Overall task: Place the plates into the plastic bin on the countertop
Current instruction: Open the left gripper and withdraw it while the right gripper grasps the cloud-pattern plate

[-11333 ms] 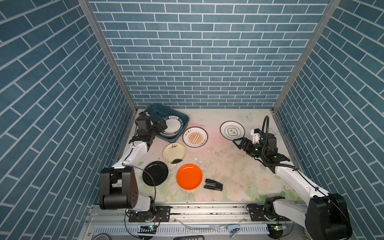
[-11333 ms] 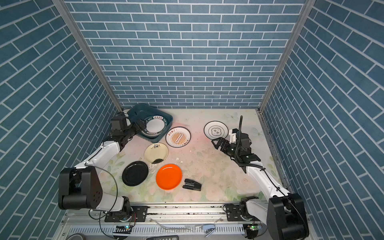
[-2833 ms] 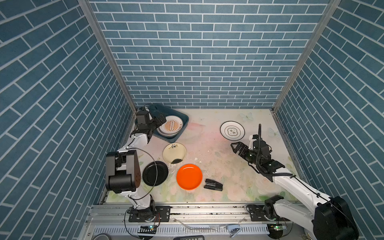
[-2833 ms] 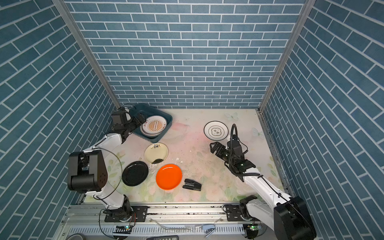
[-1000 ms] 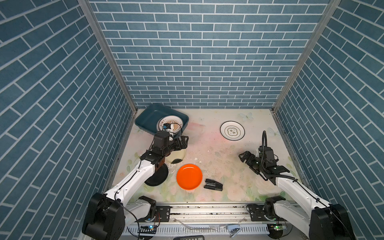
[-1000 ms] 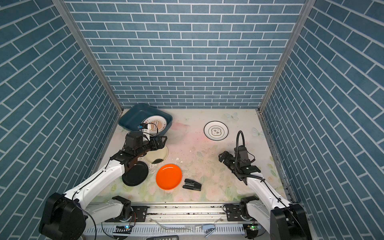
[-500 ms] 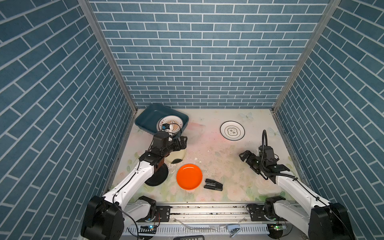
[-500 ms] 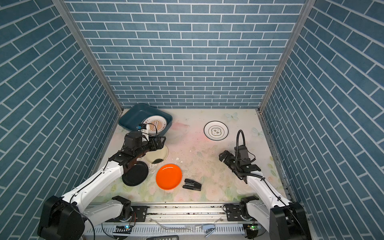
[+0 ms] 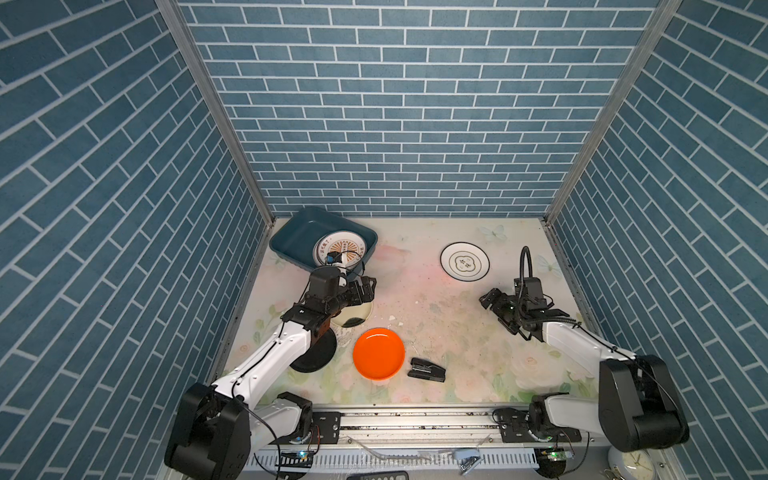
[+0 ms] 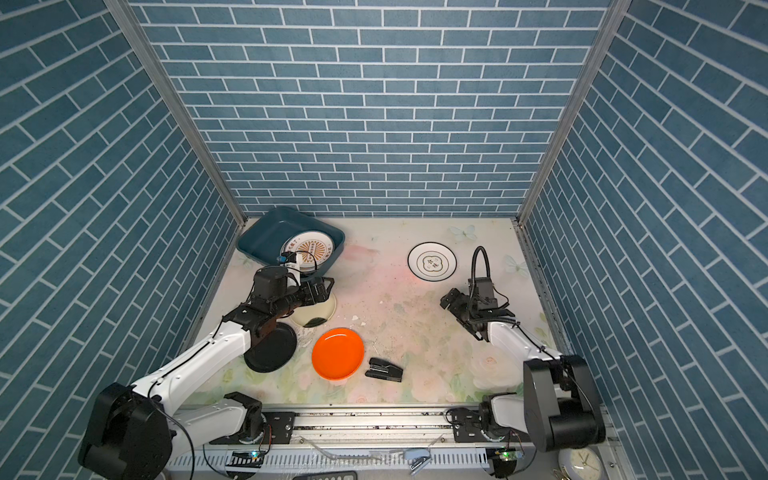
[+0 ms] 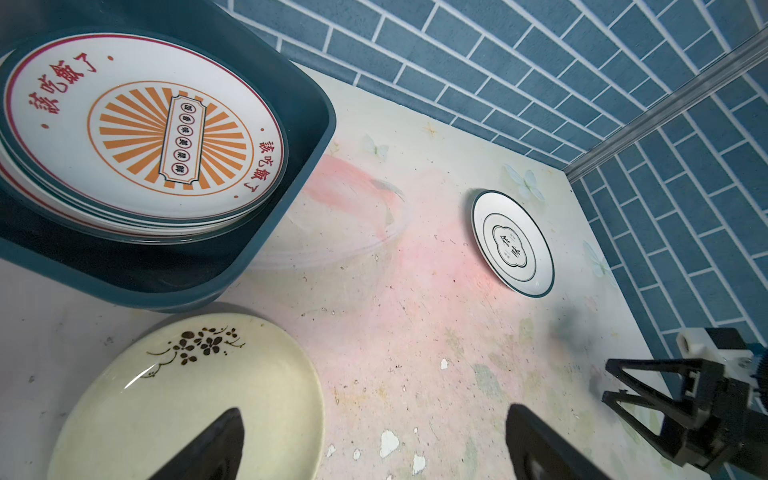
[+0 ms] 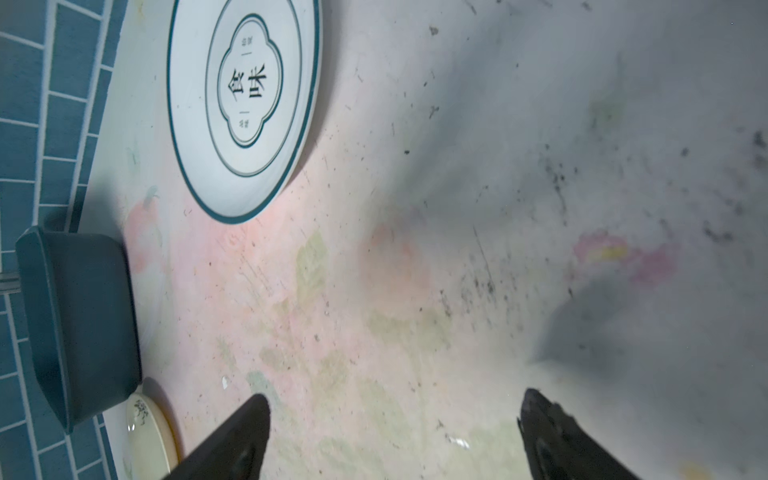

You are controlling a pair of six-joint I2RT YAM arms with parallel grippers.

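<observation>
Left wrist view: our left pincer (image 11: 374, 415) hangs released, empty, over the edge of the cream plate (image 11: 187, 399) on the worktop (image 11: 415, 311) just beside the plastic bin (image 11: 309, 158) of stacked plates (image 11: 145, 133), right pincer (image 12: 390, 403) likewise released, so we reckon next: right pincer to the white plate with teal rim, pinch its rim, lift.

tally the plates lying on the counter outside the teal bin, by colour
round cream plate with dark flower print: 1
round plain orange plate: 1
round plain black plate: 1
round white plate with teal rim: 1
total: 4
</observation>
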